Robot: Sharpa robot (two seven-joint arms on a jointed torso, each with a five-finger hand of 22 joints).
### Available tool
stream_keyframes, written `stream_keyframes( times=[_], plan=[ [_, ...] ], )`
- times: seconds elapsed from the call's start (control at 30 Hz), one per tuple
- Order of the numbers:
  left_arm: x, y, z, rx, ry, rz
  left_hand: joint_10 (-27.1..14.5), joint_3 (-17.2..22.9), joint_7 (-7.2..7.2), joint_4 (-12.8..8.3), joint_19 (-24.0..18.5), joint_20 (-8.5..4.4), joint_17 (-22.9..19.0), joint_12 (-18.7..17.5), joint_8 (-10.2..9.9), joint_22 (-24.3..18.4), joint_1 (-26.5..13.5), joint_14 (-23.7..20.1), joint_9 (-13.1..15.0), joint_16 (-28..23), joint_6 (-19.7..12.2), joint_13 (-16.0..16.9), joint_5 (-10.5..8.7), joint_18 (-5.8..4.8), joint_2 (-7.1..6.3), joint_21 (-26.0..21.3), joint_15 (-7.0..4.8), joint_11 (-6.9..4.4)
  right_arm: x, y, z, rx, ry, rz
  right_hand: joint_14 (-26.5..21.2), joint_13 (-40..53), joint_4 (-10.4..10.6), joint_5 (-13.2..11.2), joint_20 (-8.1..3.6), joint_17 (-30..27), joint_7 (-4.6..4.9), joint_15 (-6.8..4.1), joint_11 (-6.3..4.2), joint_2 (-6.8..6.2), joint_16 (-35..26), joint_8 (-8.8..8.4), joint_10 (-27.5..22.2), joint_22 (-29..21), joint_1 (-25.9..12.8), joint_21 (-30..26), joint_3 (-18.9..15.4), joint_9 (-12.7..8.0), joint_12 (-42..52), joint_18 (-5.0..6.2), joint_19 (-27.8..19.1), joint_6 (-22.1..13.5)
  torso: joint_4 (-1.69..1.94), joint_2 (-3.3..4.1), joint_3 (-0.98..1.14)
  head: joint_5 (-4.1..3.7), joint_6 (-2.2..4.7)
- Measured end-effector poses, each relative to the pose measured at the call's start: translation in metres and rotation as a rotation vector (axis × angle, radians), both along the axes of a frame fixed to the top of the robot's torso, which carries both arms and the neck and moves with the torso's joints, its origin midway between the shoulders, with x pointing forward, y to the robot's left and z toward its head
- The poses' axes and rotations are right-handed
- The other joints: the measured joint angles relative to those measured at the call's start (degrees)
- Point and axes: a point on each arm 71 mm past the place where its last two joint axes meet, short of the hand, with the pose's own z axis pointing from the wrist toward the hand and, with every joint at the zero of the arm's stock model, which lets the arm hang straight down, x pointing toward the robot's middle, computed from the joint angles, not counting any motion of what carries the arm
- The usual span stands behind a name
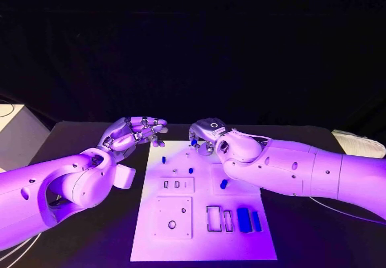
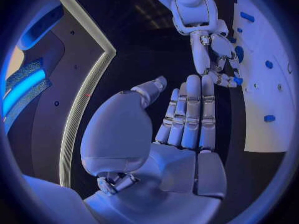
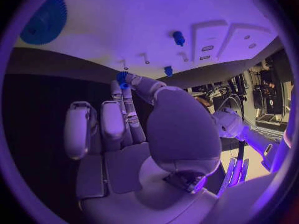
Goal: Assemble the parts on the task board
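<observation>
blue part in right robot hand

dim purple light, fisheye-bent edges

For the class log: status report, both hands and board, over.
Left hand open, hovering beside white task board. Right hand pinching small blue part over board's far end. Nothing in the way.

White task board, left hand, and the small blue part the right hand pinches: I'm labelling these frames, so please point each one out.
White task board [image 1: 201,245]: head view, bare near edge.
Left hand [image 1: 133,133]: head view, middle of the hand.
Small blue part [image 3: 122,77]: right wrist view, on the part, at the fingertips.
</observation>
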Motion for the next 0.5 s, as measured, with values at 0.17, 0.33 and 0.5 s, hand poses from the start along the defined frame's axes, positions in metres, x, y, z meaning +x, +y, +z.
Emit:
stream_keyframes(
  times=[0.17,0.33,0.5],
  plan=[
    [-0.0001,-0.0020,0.0003,-0.002,0.000,-0.005,0.00,0.00,0.00,0.00,0.00,0.00,0.00,0.00,0.00,0.00,0.00,0.00,0.00,0.00,0.00,0.00,0.00,0.00,0.00,0.00,0.00,0.00,0.0016,0.0047,-0.0001,0.009,-0.009,-0.005,0.00,0.00,0.00,-0.11,0.00,-0.02,0.00,0.00,0.00,0.00,0.00,-0.01,0.00,0.00,0.00,0.00,-0.01,0.01,-0.12,0.00,0.00,0.00,0.21,0.34,-0.14,-0.12,0.07],
    [0.0000,-0.0025,0.0005,-0.003,0.000,-0.006,0.00,0.00,0.00,0.00,0.00,0.00,0.00,0.00,0.00,-0.01,0.00,0.00,0.00,0.00,0.00,0.00,0.00,0.00,0.00,0.00,0.00,0.00,0.0017,0.0084,-0.0009,0.014,-0.013,-0.004,0.00,0.00,-0.01,-0.22,0.00,-0.16,0.00,0.00,0.00,0.00,0.00,-0.02,0.00,0.00,0.00,0.00,-0.02,0.00,-0.20,0.00,0.00,-0.01,0.37,0.73,-0.27,-0.04,0.12],
    [0.0006,-0.0029,0.0021,-0.004,-0.004,-0.007,0.00,0.00,0.00,0.00,0.00,0.00,-0.01,0.00,0.00,-0.01,0.00,0.00,0.00,0.00,0.00,0.00,0.00,0.00,0.00,0.00,0.00,0.00,0.0019,0.0098,-0.0010,0.016,-0.014,-0.004,0.00,0.00,-0.06,-0.32,0.00,-0.16,0.01,0.00,0.00,0.00,0.00,-0.02,0.00,-0.01,0.00,0.00,-0.07,0.00,-0.25,0.00,0.00,-0.01,0.47,0.99,-0.35,0.02,0.06]
  ],
)
